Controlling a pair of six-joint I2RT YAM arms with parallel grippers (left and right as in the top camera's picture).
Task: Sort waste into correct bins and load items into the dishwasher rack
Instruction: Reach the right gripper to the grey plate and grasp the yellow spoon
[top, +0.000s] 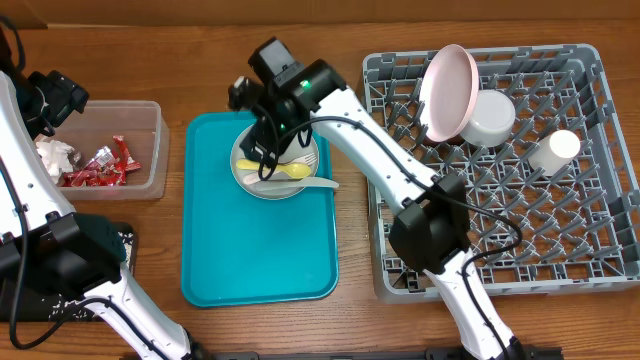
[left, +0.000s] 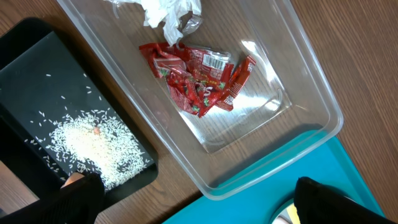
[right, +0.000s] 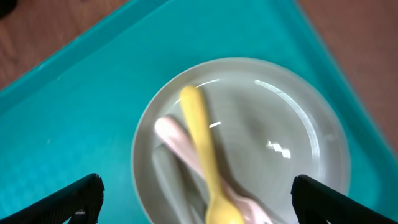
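The grey plate (top: 243, 165) lies on the teal tray (top: 260, 250) with a yellow spoon (top: 290, 172) and white cutlery (top: 315, 184) on it. My right gripper (top: 265, 150) hovers open just above it; in the right wrist view the right gripper (right: 199, 199) spans the plate (right: 280, 143) and yellow spoon (right: 202, 143). My left gripper (left: 199, 208) stands open and empty over the clear tub (left: 298, 74), which holds red wrappers (left: 199, 81) and a napkin (left: 168, 12). Rice (left: 93, 140) and an orange cube (left: 96, 130) lie in the black tray (left: 25, 62).
The grey dishwasher rack (top: 560, 230) at the right holds a pink plate (top: 448, 90) on edge, a whitish bowl (top: 490, 118) and a white cup (top: 558, 150). The clear tub (top: 150, 150) sits left of the teal tray, the black tray (top: 125, 240) in front of it.
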